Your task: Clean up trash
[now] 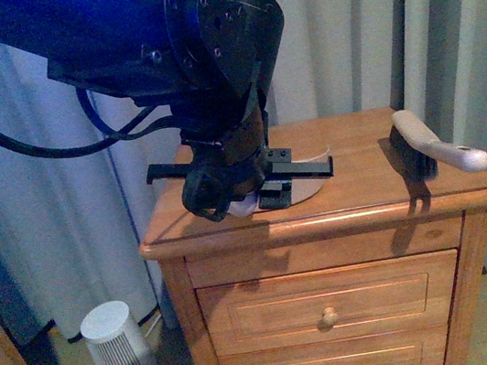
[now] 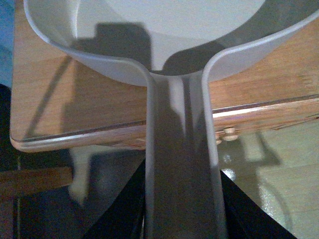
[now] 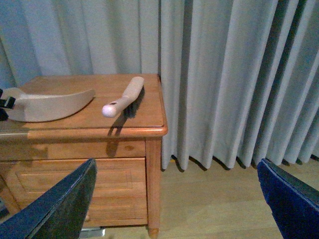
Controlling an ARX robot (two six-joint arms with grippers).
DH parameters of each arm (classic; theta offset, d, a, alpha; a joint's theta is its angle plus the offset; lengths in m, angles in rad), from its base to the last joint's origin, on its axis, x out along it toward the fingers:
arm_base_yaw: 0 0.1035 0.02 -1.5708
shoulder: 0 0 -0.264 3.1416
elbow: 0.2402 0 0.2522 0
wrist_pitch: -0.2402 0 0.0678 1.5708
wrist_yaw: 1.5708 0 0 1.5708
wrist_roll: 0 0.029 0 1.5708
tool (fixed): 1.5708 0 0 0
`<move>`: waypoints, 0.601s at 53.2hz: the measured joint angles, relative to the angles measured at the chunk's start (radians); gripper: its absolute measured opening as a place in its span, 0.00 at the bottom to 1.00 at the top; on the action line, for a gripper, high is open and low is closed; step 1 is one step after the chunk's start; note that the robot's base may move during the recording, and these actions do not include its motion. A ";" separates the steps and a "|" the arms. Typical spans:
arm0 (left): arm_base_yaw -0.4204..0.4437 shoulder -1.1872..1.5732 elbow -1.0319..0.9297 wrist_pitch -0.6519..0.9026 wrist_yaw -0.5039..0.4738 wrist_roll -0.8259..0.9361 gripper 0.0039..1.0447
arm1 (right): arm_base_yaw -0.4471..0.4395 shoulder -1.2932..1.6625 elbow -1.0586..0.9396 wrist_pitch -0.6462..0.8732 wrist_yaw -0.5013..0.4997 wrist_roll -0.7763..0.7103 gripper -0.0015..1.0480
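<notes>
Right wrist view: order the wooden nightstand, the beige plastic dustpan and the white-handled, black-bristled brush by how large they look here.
1. The wooden nightstand, by far the largest.
2. The beige plastic dustpan, though its handle end runs out of frame.
3. The white-handled, black-bristled brush, the smallest.

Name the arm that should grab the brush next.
Right. The brush lies free on the right side of the nightstand, and the right end effector is open and facing it with nothing between. The left end effector is shut on the handle of the dustpan, so it is occupied.
</notes>
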 joint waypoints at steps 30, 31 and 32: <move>-0.077 -0.746 -0.813 0.838 0.109 0.338 0.26 | 0.000 0.000 0.000 0.000 0.000 0.000 0.93; -0.077 -0.766 -0.829 0.842 0.113 0.341 0.26 | 0.000 0.000 0.000 0.000 0.000 0.000 0.93; -0.077 -0.827 -0.878 0.852 0.120 0.349 0.26 | 0.000 0.000 0.000 0.000 0.000 0.000 0.93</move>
